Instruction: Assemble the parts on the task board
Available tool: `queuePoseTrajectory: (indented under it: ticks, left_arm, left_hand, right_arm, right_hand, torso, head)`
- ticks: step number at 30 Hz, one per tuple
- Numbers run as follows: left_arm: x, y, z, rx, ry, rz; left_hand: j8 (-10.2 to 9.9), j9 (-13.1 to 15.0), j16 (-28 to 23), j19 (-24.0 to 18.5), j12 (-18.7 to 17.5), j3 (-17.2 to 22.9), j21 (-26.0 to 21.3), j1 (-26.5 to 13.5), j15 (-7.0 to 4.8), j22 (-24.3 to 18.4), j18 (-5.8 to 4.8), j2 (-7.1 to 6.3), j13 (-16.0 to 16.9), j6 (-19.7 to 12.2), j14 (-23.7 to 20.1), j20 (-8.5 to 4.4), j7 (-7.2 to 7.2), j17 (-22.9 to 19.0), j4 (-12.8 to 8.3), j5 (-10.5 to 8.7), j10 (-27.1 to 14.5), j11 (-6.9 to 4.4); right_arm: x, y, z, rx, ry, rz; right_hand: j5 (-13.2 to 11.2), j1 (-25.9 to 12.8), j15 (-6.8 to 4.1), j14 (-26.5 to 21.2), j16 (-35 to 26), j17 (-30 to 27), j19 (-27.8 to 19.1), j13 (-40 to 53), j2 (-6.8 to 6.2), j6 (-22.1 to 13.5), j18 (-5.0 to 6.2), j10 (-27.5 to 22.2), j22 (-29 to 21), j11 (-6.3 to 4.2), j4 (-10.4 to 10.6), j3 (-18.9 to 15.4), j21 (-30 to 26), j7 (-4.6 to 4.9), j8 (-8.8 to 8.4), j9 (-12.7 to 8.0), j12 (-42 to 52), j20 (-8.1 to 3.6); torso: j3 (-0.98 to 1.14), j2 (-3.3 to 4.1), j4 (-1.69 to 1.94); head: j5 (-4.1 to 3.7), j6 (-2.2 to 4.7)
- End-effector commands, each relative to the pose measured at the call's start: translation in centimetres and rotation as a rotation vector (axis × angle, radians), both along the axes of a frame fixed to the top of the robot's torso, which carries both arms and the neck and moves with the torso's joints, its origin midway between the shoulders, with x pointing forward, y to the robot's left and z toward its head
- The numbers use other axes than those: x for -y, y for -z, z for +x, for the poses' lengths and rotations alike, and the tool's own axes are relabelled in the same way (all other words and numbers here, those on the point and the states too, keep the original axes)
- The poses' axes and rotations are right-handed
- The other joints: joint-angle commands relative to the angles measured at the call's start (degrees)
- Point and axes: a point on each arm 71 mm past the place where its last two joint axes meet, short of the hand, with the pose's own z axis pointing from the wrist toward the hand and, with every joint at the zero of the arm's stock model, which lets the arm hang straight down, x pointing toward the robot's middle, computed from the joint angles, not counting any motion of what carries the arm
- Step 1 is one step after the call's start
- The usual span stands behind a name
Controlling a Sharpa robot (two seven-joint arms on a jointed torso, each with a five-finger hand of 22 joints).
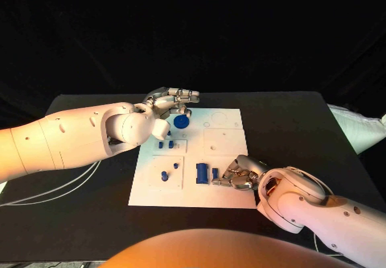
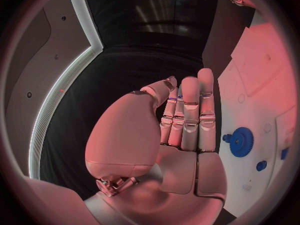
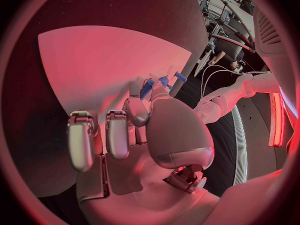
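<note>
the black table [image 1: 305, 128] carries the white task board [image 1: 225, 137] in its middle, and both white arms reach over it. the left arm [image 1: 72, 137] comes across the board's far left corner; the right arm [image 1: 322, 209] lies over its near right corner.

the left hand [image 1: 170, 100] hangs above the far left edge of the board, fingers [image 2: 190, 115] straight and pressed side by side, the thumb folded near them, nothing held. the right hand [image 1: 240, 173] hangs high above the near right part of the board, fingers curled down towards the surface; whether it pinches a part i cannot tell.

the parts, going down in size: a blue gear [image 1: 182, 120] seated near the far left, just beside the left hand; a blue block [image 1: 202, 172] in the near middle, close to the right hand; a small blue piece [image 1: 217, 174] just beside the block; a pair of small blue pieces [image 1: 165, 144] in the left middle; and little blue pegs [image 1: 165, 175] at the near left.

by my judgement the gear is placed and the step in hand is the right hand's pick of a small piece by the block. the next move calls for a secure pinch, a clean lift, then carrying to the matching recess.
</note>
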Motion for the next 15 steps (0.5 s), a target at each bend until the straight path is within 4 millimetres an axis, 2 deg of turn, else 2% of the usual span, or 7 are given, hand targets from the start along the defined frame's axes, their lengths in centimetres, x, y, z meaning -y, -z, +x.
queuePoseTrajectory:
  ticks: [1,9,15]
  left_arm:
    - [0.26,-0.10,-0.07,0.006,0.020,-0.009]
    - [0.25,-0.10,-0.07,0.005,0.020,-0.008]
    - [0.30,-0.10,-0.09,0.005,0.023,-0.008]
  left_hand:
    - [0.35,-0.02,-0.25,-0.13,0.05,-0.29,-0.18,-0.05,-0.11,-0.05,0.63,0.73,0.06,-0.37,-0.46,0.37,0.13,-0.10,-0.12,0.00,-0.37,-0.06]
    - [0.36,-0.02,-0.25,-0.14,0.08,-0.32,-0.21,-0.06,-0.11,-0.06,0.63,0.71,0.05,-0.41,-0.48,0.38,0.14,-0.12,-0.14,-0.01,-0.43,-0.05]
    - [0.36,-0.02,-0.25,-0.14,0.08,-0.32,-0.21,-0.06,-0.11,-0.06,0.63,0.71,0.05,-0.41,-0.48,0.38,0.14,-0.12,-0.14,-0.01,-0.43,-0.05]
  right_arm:
    - [0.04,0.28,-0.01,-0.006,-0.004,-0.014]
    - [0.04,0.37,0.04,-0.010,-0.004,-0.015]
    - [0.18,0.72,0.36,-0.015,0.000,-0.028]
  right_hand:
    - [0.35,0.42,0.04,4.44,-0.07,6.87,2.74,0.07,0.21,-0.29,-0.70,0.01,10.14,0.16,0.13,-0.24,-0.13,0.27,-0.16,-0.04,0.18,-0.12]
    - [0.67,1.59,0.00,4.42,-0.14,6.80,2.70,0.14,0.19,-0.31,-0.68,0.00,10.08,0.14,-0.53,-0.57,-0.18,0.26,-0.16,0.01,0.16,-0.14]
    - [0.47,3.70,-0.04,4.43,-0.13,6.84,2.73,0.28,0.73,-0.29,-0.70,0.03,10.15,0.08,-1.87,-0.52,-0.14,0.21,-0.16,0.09,0.22,-0.17]
  torso:
    - [-0.03,-0.07,-0.10]
    - [-0.03,-0.04,-0.01]
    - [-0.03,0.01,-0.02]
  head:
    - [0.01,0.00]
    - [-0.09,0.00]
    - [-0.15,0.00]
